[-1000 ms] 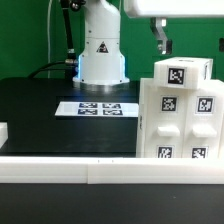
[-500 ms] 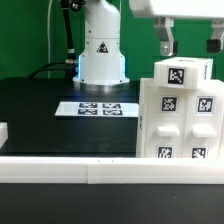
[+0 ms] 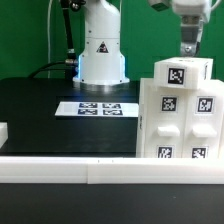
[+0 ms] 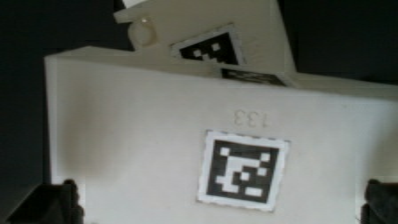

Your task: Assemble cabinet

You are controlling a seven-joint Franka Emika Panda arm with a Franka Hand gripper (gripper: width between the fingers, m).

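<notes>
The cabinet (image 3: 180, 112), a big white box with two flat front panels, jutting handles and black-and-white tags, stands upright at the exterior view's right. My gripper (image 3: 188, 48) hangs just above its top, not touching it. In the wrist view the cabinet's top face (image 4: 143, 120) with a square tag fills the picture. My gripper (image 4: 217, 208) is open and empty, and its dark fingertips (image 4: 59, 205) stand far apart on either side of that face.
The marker board (image 3: 98, 108) lies flat on the black table in front of the robot base (image 3: 101, 50). A small white part (image 3: 3, 132) shows at the exterior view's left edge. A white rail (image 3: 100, 170) runs along the front.
My gripper has stayed over the cabinet's top and seems to have turned. The cabinet has not moved.
</notes>
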